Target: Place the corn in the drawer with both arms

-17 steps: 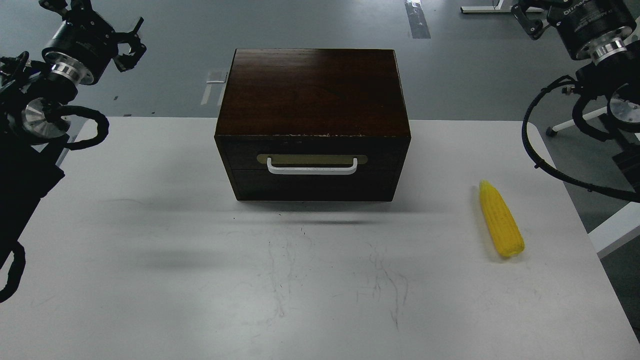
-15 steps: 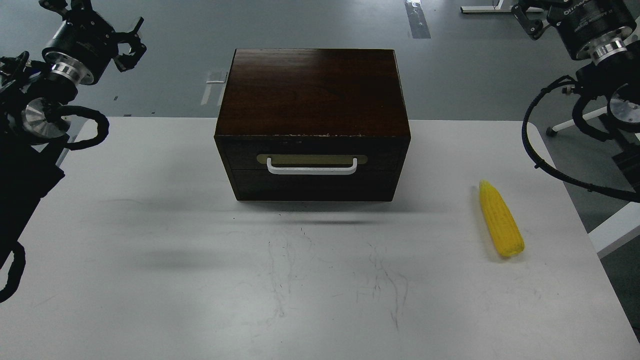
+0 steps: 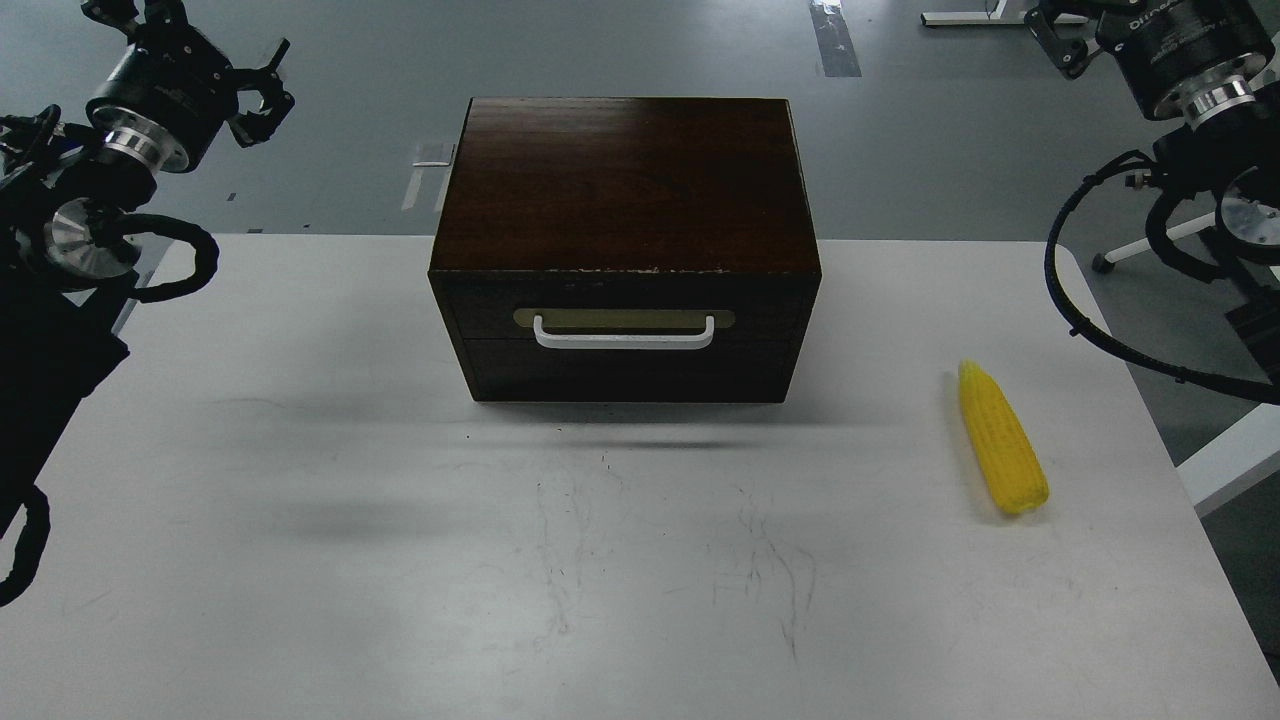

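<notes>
Drawer (image 3: 625,335) shut, corn (image 3: 1001,440) lying free on the table (image 3: 300,500). Left gripper (image 3: 255,95) fingers look spread, holding nothing; right gripper (image 3: 1062,40) mostly cropped, can't tell. I'd hook the handle (image 3: 623,340) centrally with left and pull straight.

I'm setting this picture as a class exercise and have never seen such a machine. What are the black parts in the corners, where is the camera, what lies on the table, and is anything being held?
The camera sits in the robot's head, looking forward and down at a white table. The black parts are its two arms: the left gripper upper left, the right gripper upper right, both raised and holding nothing. On the table stands a dark wooden box whose drawer is closed, with a white handle. A yellow corn lies to the right, untouched.
</notes>
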